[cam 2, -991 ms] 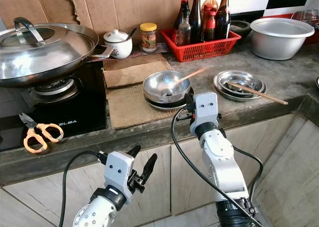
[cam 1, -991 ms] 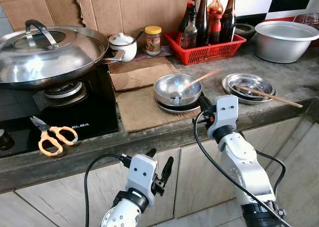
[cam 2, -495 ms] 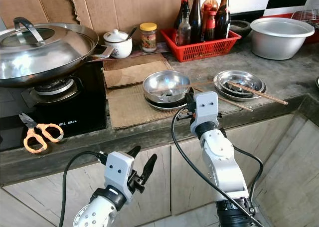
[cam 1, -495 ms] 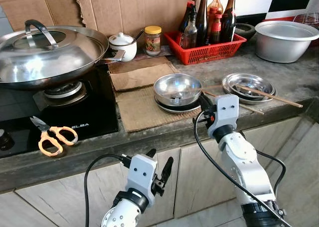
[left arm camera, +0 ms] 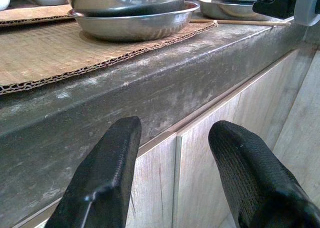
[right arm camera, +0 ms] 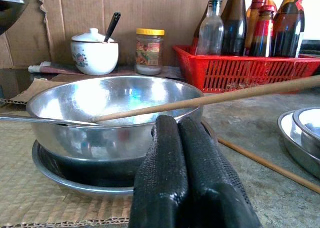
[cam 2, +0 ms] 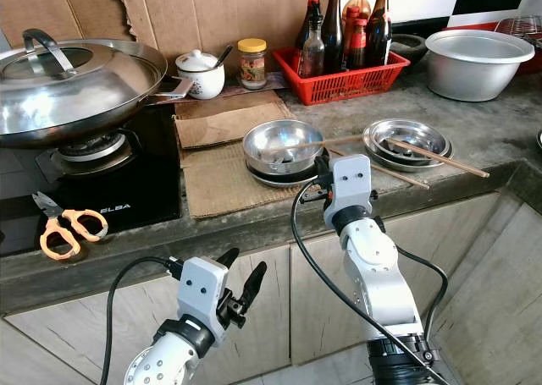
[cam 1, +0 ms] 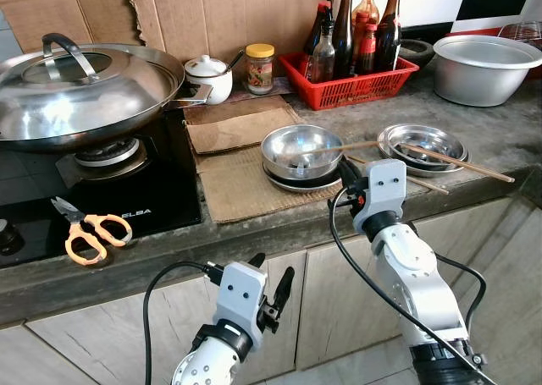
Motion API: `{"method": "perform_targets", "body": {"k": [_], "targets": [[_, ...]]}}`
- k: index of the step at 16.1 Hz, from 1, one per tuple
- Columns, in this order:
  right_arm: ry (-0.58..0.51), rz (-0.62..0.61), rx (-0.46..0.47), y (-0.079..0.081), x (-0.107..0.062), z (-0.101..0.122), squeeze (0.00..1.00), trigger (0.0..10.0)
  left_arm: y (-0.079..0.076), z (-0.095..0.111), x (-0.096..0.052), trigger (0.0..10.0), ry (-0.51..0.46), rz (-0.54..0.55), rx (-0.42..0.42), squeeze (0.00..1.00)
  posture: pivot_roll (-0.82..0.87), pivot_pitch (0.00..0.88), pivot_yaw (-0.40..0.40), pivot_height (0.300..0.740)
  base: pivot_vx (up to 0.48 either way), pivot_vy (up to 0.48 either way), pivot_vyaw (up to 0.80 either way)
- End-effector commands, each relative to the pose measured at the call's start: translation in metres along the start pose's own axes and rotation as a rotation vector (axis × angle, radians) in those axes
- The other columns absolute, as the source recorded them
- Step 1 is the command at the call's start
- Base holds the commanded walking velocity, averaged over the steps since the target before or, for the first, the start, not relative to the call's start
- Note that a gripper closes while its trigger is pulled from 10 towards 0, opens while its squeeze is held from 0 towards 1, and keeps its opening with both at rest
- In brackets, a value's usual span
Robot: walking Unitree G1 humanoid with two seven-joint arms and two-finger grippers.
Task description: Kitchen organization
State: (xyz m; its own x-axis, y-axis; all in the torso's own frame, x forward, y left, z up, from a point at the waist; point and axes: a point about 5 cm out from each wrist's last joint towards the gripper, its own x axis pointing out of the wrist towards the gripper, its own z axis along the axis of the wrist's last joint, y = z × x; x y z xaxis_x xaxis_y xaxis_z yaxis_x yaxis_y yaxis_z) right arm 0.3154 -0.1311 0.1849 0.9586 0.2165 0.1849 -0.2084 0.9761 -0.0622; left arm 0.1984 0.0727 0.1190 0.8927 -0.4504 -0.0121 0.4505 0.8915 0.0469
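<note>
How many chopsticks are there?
3. One chopstick leans in the steel bowl. One lies across the round plates on the right. One lies flat on the counter between them. Others may be hidden.

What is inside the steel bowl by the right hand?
In the bowl, one chopstick leans over the rim, tip on the bottom, beside a metal utensil. Its head isn't clear.
</note>
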Motion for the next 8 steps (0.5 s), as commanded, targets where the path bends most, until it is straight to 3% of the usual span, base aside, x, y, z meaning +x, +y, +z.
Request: {"method": "perform_targets", "body": {"k": [1,2,3,8], "targets": [[-0.001,0.019,-0.001,0.001,0.000,-0.002,0.00,0.0,0.002,-0.003,0.000,10.0,0.017,0.003,-0.002,0.00,0.09,0.019,-0.012,0.740,0.000,0.000,0.00],[0.009,0.020,0.015,0.002,-0.001,-0.004,0.91,4.5,0.002,-0.003,0.000,10.0,0.018,0.004,-0.002,0.00,0.09,0.020,-0.012,0.740,0.000,0.000,0.00],[0.007,-0.003,0.018,0.000,0.000,-0.004,1.00,10.0,0.001,-0.003,0.000,10.0,0.018,0.004,-0.001,0.00,0.09,0.021,-0.012,0.740,0.000,0.000,0.00],[0.030,-0.107,0.255,-0.014,0.008,-0.004,1.00,10.0,0.001,-0.003,-0.001,10.0,0.019,0.003,-0.002,0.00,0.10,0.022,-0.013,0.740,0.000,0.000,0.00]]}}
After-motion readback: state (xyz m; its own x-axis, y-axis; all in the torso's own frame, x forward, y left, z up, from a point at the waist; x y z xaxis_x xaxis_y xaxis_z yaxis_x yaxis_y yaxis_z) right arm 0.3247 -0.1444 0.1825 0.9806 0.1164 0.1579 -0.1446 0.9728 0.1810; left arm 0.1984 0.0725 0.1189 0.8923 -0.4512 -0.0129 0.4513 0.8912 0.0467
